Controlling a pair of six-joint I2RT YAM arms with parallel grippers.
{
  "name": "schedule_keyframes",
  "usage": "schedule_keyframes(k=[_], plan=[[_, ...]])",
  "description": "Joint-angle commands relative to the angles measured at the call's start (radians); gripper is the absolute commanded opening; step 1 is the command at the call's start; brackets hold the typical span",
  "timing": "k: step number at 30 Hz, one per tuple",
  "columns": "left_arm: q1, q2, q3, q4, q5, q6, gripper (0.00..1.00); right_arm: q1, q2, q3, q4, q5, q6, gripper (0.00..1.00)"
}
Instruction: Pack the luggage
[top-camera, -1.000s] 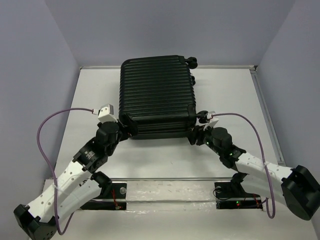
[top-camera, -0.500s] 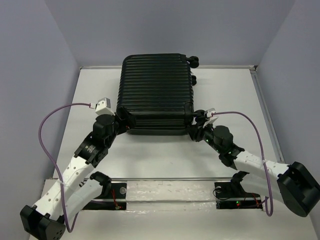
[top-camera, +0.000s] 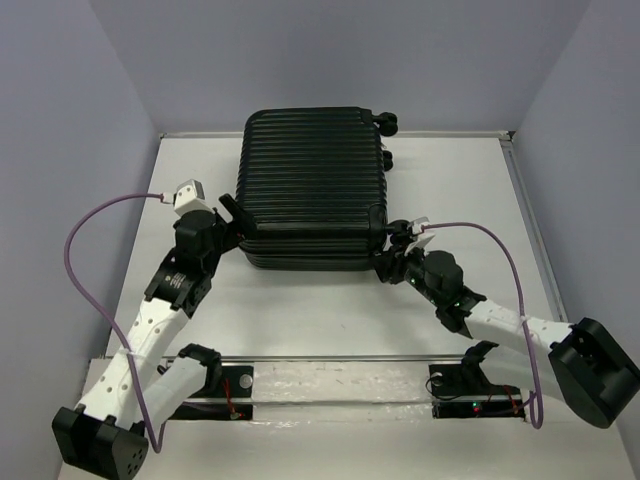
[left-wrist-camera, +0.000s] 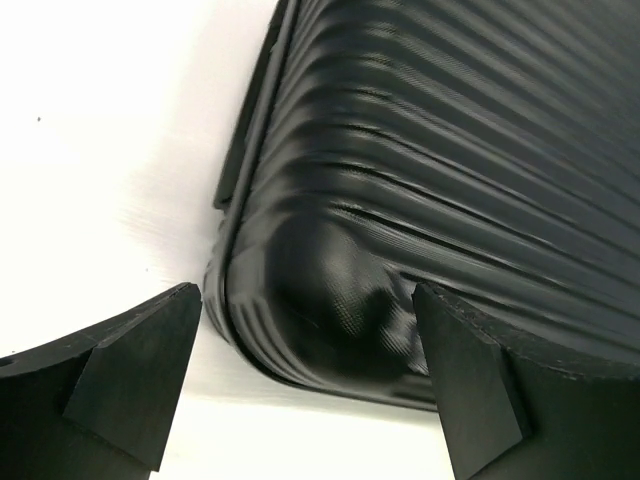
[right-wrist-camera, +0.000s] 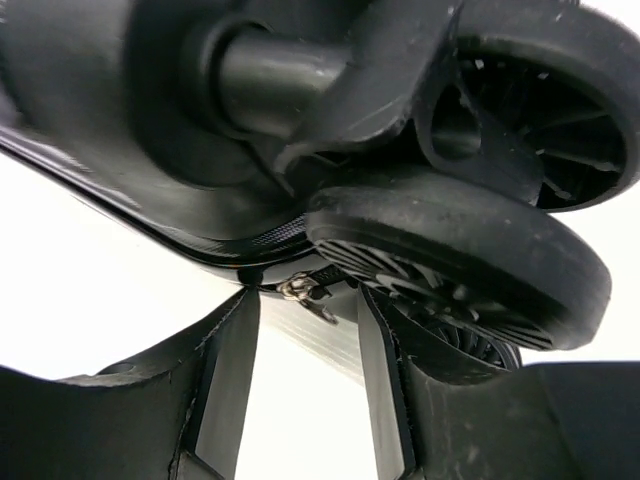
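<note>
White table (top-camera: 330, 310) — one black ribbed suitcase (top-camera: 312, 185) lies flat on it, lid shut, toward the far side, roughly centred left to right — wheels (top-camera: 385, 124) on its right side.

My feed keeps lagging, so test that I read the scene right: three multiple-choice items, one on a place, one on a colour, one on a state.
1. Where are the right jaws?
A) at the luggage's near-right wheel
B) at its far-left corner
C) over its middle

2. What colour is the luggage's shell?
A) silver
B) red
C) black

3. How do the left jaws stand?
A) shut on a zip pull
B) open, holding nothing
C) shut on a wheel

Answers:
1 A: the right wrist view is filled by that wheel just ahead.
2 C: the ribbed shell is black in every view.
3 B: the left wrist view shows them wide apart, with the luggage's corner ahead and untouched.
</note>
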Motion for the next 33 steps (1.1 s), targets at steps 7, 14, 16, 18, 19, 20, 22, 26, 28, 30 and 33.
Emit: schedule_keyframes(k=[7,14,16,18,19,20,22,26,28,30,33], plan=[[0.056,0.136,0.075,0.101,0.193,0.047,0.99,-0.005,0.049,0.053,0.042,0.036,0.012,0.42],[0.056,0.174,0.047,0.164,0.238,0.020,0.99,-0.005,0.121,0.096,0.094,-0.036,0.005,0.39],[0.056,0.180,0.043,0.173,0.242,0.018,0.99,-0.005,0.137,0.091,0.118,-0.034,0.011,0.30],[0.056,0.182,0.036,0.181,0.242,0.017,0.99,-0.005,0.135,0.090,0.140,-0.034,0.011,0.22],[0.056,0.182,0.024,0.196,0.242,0.011,0.99,-0.005,0.134,0.088,0.143,-0.034,0.012,0.16],[0.056,0.182,0.020,0.206,0.242,0.008,0.98,-0.005,0.127,0.087,0.149,-0.034,0.014,0.13],[0.056,0.180,0.000,0.250,0.290,-0.002,0.96,-0.005,0.117,0.081,0.144,-0.028,0.015,0.07],[0.056,0.182,-0.040,0.334,0.340,-0.035,0.93,0.062,0.101,0.078,0.128,-0.025,0.021,0.07],[0.056,0.186,-0.053,0.374,0.376,-0.055,0.92,0.154,0.120,0.091,0.100,0.024,0.014,0.07],[0.052,0.187,-0.065,0.404,0.400,-0.072,0.92,0.225,0.144,0.110,0.088,0.094,0.008,0.07],[0.023,0.180,-0.077,0.443,0.407,-0.100,0.92,0.357,0.235,0.172,0.071,0.155,0.011,0.07]])
